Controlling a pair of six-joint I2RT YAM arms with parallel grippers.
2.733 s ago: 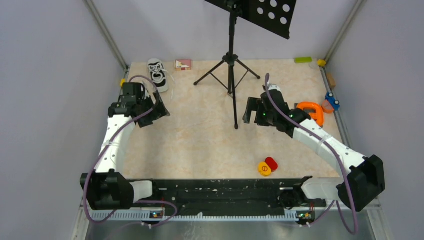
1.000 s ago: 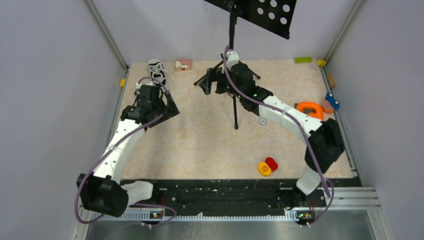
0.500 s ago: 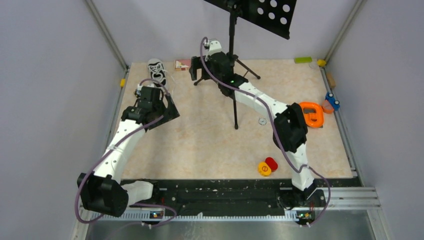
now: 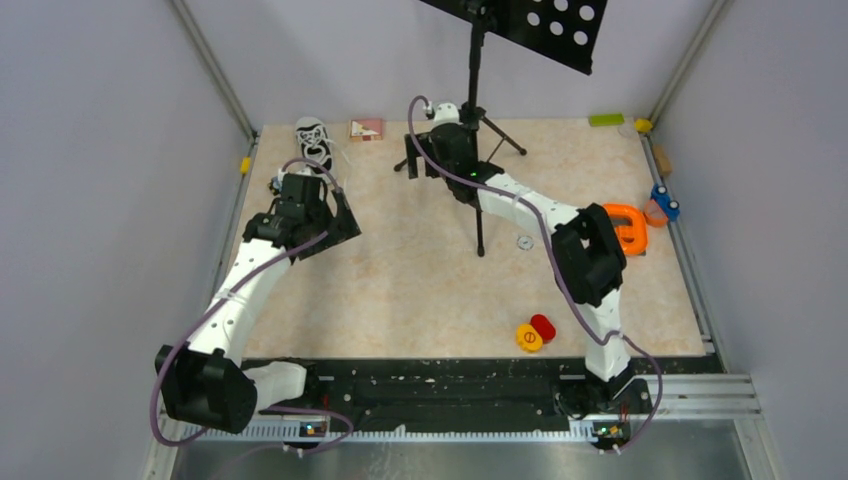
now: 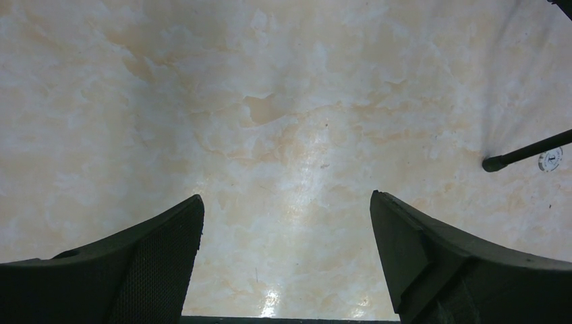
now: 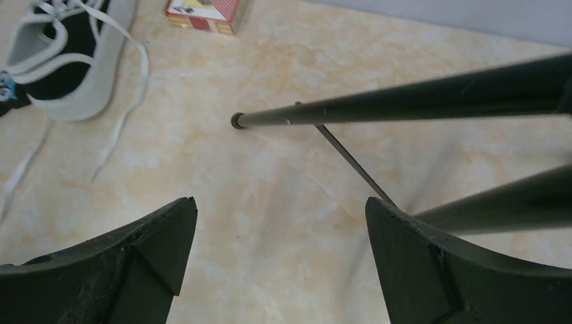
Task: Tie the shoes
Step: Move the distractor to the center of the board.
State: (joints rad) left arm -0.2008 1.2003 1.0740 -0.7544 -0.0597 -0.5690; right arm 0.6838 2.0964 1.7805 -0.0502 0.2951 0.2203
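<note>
There is one shoe here: a small black low-top sneaker with white laces, toe cap and sole rim [image 4: 314,143]. It lies in the far left corner, its laces [image 6: 125,101] untied and trailing over the table. Just beside it is one small red-and-pink cardboard box [image 4: 366,129]; I cannot tell what is in it. One black music stand [image 4: 478,120] rests on three thin legs. Near my bases, one red disc [image 4: 544,326] and one yellow disc [image 4: 528,338] touch. On the right are one orange plastic object [image 4: 622,226] and one blue toy car [image 4: 665,202].

The beige marbled tabletop [image 4: 400,290] sits between pale grey walls [image 4: 110,150].

My left gripper [image 5: 287,202] is spread wide over bare tabletop near the sneaker, holding nothing. My right gripper [image 6: 280,206] is equally wide and empty, beside the stand's legs.
</note>
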